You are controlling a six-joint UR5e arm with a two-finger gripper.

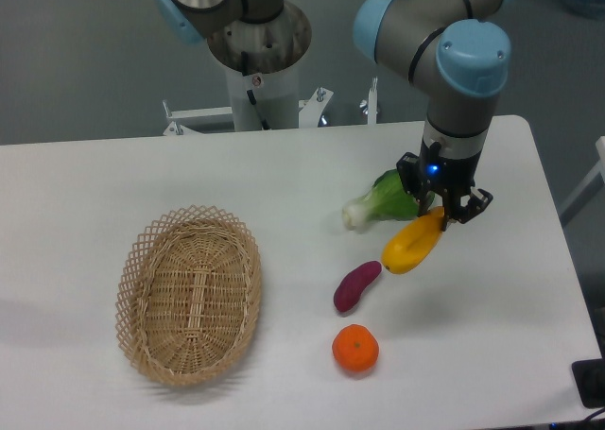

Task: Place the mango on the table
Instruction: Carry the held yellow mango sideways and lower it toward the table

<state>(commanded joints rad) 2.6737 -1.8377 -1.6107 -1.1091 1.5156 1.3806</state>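
The mango (412, 245), a smooth yellow-orange fruit, is at the right middle of the white table (284, 175), tilted with its upper end between my fingers. My gripper (442, 218) is shut on that upper end, coming straight down from above. I cannot tell whether the mango's lower end touches the table; a faint shadow lies under it. The purple sweet potato (356, 285) lies just left of and below the mango, apart from it.
A green leafy vegetable with a white stem (381, 201) lies just left of the gripper, partly behind it. A round orange tangerine (355, 349) sits in front of the sweet potato. An oval wicker basket (189, 293) stands at the left. The table's right edge is near.
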